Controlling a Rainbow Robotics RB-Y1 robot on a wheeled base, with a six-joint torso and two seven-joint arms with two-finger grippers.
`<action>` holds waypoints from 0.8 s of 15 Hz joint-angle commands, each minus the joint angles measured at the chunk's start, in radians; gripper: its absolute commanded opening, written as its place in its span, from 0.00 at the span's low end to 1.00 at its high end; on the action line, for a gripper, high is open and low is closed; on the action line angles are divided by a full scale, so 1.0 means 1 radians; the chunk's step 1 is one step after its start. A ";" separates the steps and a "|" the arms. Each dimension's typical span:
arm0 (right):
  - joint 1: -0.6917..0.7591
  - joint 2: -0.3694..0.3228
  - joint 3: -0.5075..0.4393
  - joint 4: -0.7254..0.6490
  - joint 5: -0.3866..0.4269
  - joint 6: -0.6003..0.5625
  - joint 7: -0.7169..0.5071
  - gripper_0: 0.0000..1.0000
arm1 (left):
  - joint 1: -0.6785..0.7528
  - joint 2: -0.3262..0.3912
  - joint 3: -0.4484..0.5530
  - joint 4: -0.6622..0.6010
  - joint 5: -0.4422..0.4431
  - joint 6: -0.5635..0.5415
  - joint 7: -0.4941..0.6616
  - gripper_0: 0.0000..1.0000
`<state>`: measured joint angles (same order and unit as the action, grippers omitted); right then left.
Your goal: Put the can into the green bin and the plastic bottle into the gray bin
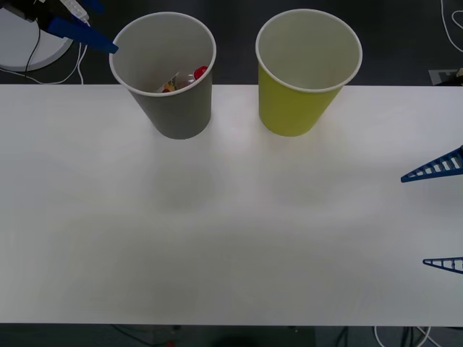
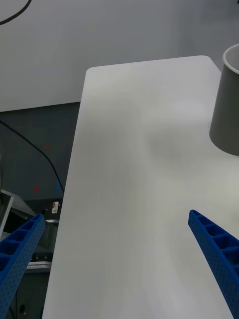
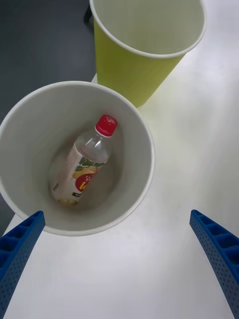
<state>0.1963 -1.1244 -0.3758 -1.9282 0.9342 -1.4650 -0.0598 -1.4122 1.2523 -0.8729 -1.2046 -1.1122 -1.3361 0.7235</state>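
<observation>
While upright, gray bin (image 3: 134, 194) holds plastic bottle (image 3: 84, 164).

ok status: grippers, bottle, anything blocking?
Left gripper open above gray bin. Right gripper open, at table's right edge. Plastic bottle lying in gray bin. Green bin upright beside it, nothing blocking.

Bright, even overhead light – the white tabletop (image 1: 231, 238) nearly washes out, w/ soft glare patches mid-surface. Shadows faint & diffuse: a pale smudge in front of the gray bin (image 1: 168, 79), another by the green bin (image 1: 304, 72) near the far edge. Floor beyond the far edge reads dark. Inside the gray bin, the plastic bottle (image 3: 84, 162) is crisp, lightly shaded – no obvious blur there
</observation>
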 commanded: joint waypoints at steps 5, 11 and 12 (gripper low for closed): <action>0.000 0.000 0.000 0.000 0.000 0.000 0.000 1.00 | 0.144 0.111 0.003 -0.058 0.167 0.055 -0.179 1.00; 0.000 0.000 0.000 0.000 0.000 0.000 0.000 1.00 | 0.372 0.125 0.238 -0.165 0.104 0.104 -0.185 1.00; 0.000 0.000 0.000 0.000 0.000 0.000 0.000 1.00 | 0.414 0.121 0.292 -0.185 0.084 0.106 -0.179 1.00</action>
<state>0.1963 -1.1244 -0.3758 -1.9282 0.9342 -1.4650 -0.0598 -1.0303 1.3769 -0.6221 -1.3750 -1.0113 -1.2313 0.5401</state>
